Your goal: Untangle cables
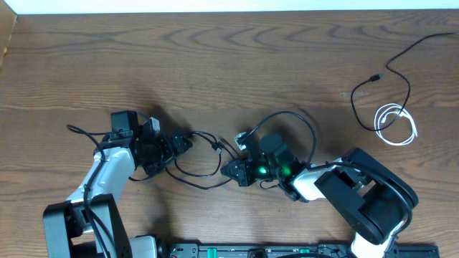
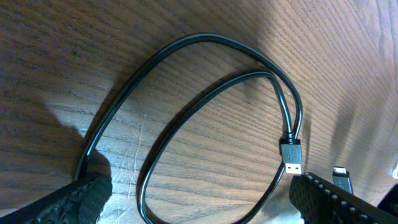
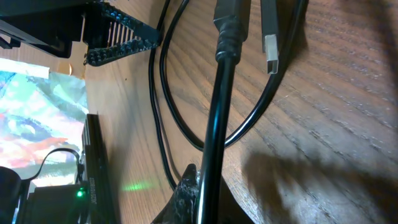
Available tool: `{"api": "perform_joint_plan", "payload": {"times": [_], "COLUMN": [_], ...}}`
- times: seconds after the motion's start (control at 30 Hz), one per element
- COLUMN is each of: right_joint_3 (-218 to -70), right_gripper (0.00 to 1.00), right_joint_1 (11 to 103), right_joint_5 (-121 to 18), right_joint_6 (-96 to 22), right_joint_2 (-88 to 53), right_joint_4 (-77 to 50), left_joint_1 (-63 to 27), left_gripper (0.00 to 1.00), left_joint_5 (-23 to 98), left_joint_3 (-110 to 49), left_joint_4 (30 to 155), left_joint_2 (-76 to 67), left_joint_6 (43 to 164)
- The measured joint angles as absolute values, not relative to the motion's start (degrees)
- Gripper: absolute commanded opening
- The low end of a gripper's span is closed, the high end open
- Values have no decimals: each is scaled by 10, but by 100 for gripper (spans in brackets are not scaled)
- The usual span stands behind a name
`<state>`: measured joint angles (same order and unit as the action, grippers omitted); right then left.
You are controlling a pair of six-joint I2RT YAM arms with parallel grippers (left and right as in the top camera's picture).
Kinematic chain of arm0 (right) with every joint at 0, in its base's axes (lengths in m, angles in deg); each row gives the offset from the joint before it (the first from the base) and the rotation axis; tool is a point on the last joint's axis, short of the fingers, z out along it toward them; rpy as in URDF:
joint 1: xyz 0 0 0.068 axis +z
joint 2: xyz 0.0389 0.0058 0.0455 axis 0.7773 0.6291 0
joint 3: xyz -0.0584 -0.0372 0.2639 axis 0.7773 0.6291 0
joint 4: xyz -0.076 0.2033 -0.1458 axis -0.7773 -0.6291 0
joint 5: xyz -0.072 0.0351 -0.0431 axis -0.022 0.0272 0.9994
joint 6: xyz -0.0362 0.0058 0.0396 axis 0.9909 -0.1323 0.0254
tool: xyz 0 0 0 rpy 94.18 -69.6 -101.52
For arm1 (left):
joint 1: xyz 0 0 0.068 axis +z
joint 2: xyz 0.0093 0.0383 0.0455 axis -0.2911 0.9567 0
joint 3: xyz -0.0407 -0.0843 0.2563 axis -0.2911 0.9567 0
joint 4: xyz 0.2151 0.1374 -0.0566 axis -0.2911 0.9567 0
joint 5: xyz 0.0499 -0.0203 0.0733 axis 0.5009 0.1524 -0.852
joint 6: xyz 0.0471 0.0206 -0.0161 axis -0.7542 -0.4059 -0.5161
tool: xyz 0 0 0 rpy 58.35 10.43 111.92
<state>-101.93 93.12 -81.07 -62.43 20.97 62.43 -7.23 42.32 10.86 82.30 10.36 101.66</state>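
On brown wooden table (image 1: 215, 57), right gripper (image 1: 235, 170) clamps thin black cable (image 3: 217, 112) (plug-ended); left gripper (image 1: 181, 143) jaws apart.

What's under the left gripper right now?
A black cable loop and its USB plug on the table; where it runs beneath the fingers is hidden.
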Motion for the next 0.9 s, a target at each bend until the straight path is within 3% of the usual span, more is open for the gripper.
{"api": "perform_joint_plan", "payload": {"times": [0.3,0.9], "right_joint_3": [-1019,-1019], "right_gripper": [1,1], "right_joint_1": [931,931], "right_joint_5": [-811,-811], "right_joint_6": [-624,-624], "right_joint_2": [210,210], "right_joint_4": [624,624], "left_joint_1": [-73,-73], "left_gripper": [99,99], "left_joint_5": [411,191], "left_joint_3": [108,102], "left_joint_4": [823,818], "left_joint_2": [102,99], "left_joint_6": [1017,1010]}}
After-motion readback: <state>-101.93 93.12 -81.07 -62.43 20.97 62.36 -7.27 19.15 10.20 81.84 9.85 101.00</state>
